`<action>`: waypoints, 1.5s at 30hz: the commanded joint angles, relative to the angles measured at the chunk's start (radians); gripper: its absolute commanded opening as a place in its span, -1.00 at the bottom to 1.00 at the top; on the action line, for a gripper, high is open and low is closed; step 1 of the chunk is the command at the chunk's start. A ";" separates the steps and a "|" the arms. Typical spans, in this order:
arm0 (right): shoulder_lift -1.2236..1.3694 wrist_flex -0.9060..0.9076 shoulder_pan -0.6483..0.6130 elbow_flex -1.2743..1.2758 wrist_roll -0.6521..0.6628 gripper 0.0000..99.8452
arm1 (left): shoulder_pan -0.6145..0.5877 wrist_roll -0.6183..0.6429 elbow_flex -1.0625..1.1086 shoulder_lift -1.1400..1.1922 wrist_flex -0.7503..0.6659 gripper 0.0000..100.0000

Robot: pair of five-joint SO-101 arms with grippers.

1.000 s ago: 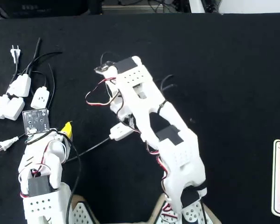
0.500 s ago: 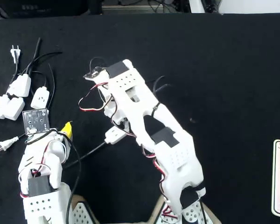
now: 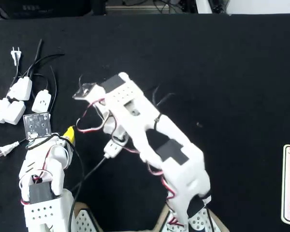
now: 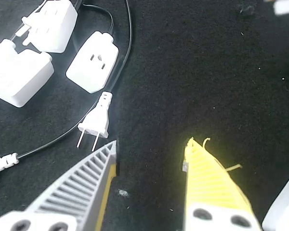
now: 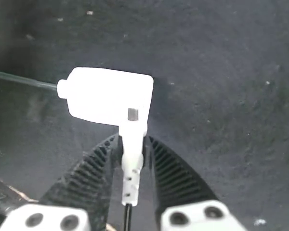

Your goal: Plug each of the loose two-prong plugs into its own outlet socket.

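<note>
The right gripper clamped a slim white plug whose cord ran out of frame behind the jaws, and we could not see its prongs where it met the white socket block just past them. The left gripper stood with jaws apart, their bases cut off; a loose two-prong plug lay just beyond the grey finger, prongs toward it, an outlet socket farther on, and beyond that white adapters partly cut off.
</note>
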 commanded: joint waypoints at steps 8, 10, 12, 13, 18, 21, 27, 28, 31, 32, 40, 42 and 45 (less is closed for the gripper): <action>-0.145 -0.051 -0.032 0.093 0.034 -0.98 | -0.008 -0.006 -0.053 -0.006 0.002 -0.54; -0.156 0.008 -0.011 0.058 0.063 -0.98 | -0.008 -0.006 -0.053 -0.006 0.002 -0.54; -0.171 0.040 0.026 0.019 0.080 -0.98 | -0.008 -0.006 -0.053 -0.006 0.002 -0.54; -0.176 0.048 0.043 0.002 0.092 -0.98 | -0.008 -0.006 -0.053 -0.006 0.002 -0.54; -0.179 0.055 0.106 -0.059 0.183 -0.98 | -0.008 -0.006 -0.053 -0.006 0.002 -0.54; -0.179 0.055 0.130 -0.081 0.265 -0.98 | -0.008 -0.006 -0.053 -0.006 0.000 -0.54; -0.139 0.048 0.130 -0.071 0.400 -0.98 | -0.008 -0.006 -0.053 -0.006 0.000 -0.54; -0.130 0.046 0.127 -0.071 0.399 -0.98 | -0.008 -0.006 -0.053 -0.006 0.002 -0.54; -0.122 0.020 0.115 -0.070 0.264 -0.98 | -0.008 -0.006 -0.053 -0.006 0.002 -0.54; -0.119 0.017 0.114 -0.070 0.209 -0.98 | -0.008 -0.006 -0.053 -0.006 0.002 -0.54; -0.125 -0.089 0.083 0.084 0.074 -0.98 | -0.008 -0.006 -0.053 -0.006 0.002 -0.54; -0.142 -0.166 0.058 0.166 0.077 -0.98 | -0.008 -0.006 -0.053 -0.006 0.002 -0.54; -0.202 -0.264 0.048 0.268 0.071 -0.98 | -0.008 -0.006 -0.051 -0.006 0.002 -0.54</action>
